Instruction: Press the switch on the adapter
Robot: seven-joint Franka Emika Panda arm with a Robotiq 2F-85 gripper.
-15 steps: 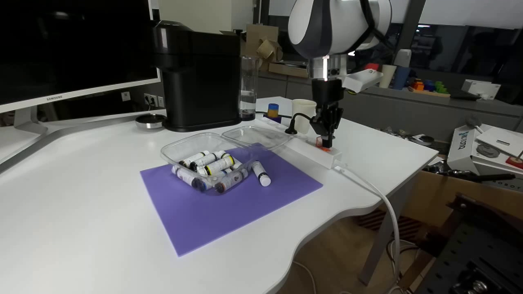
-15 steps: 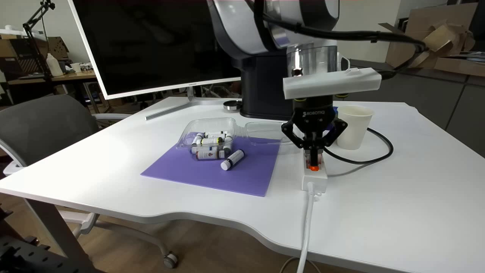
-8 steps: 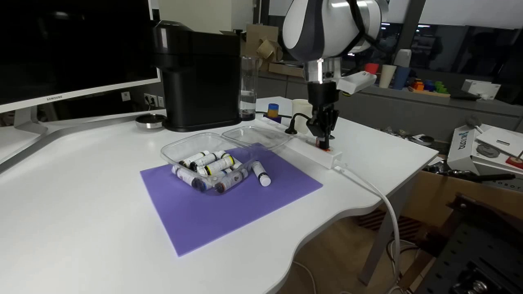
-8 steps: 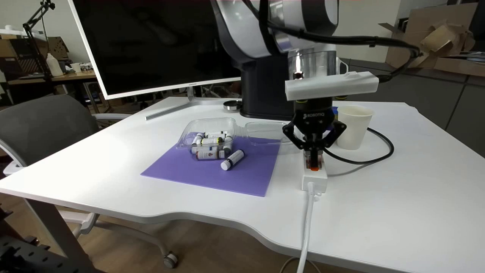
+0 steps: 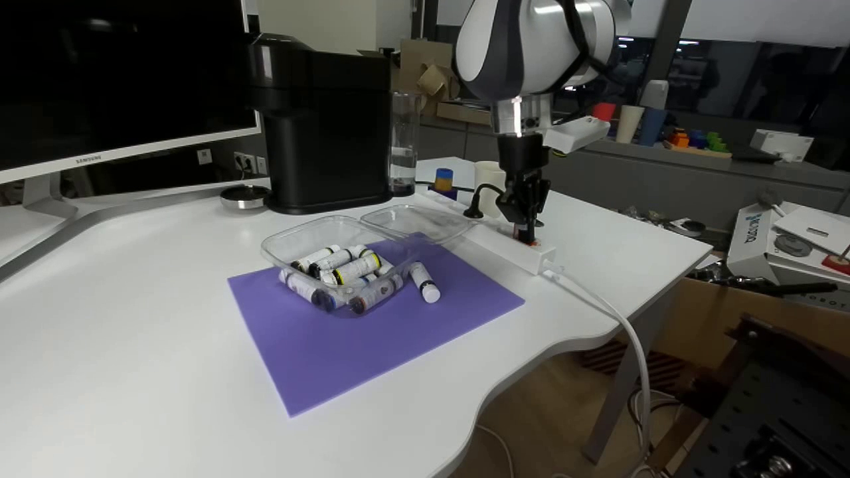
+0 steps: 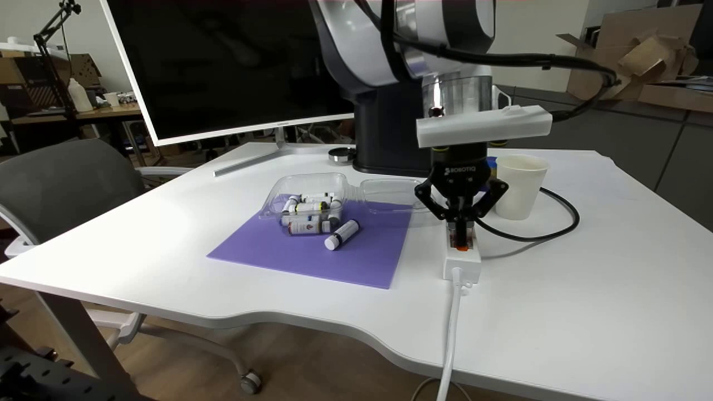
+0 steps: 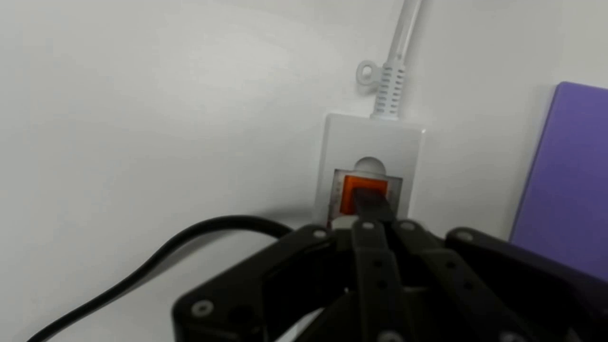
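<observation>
The adapter is a long white strip (image 5: pixel 510 252) on the table, also in view end-on (image 6: pixel 462 268) and in the wrist view (image 7: pixel 370 138). The red-orange switch (image 7: pixel 349 197) sits in a clear frame near its cable end. It shows as a small strip of colour in both exterior views (image 5: pixel 533 243) (image 6: pixel 462 249). My gripper (image 7: pixel 371 195) points straight down with its fingers together and nothing seen between them. In both exterior views the gripper's tips (image 5: pixel 526 239) (image 6: pixel 461 244) are at the switch and appear to touch it. The tips hide part of the switch.
A black plug (image 5: pixel 473 208) stands in the strip, with a black cord (image 6: pixel 557 238) beside it. A white cup (image 6: pixel 518 186) stands close behind the gripper. A clear tray (image 5: pixel 319 232) of cylinders and a purple mat (image 5: pixel 372 352) lie beside the strip. A white cable (image 6: pixel 452 328) hangs over the edge.
Over the last second my gripper has moved slightly sideways and down onto the switch. The visible part of the switch looks darker than a second ago. In the last half second it hardly moved.
</observation>
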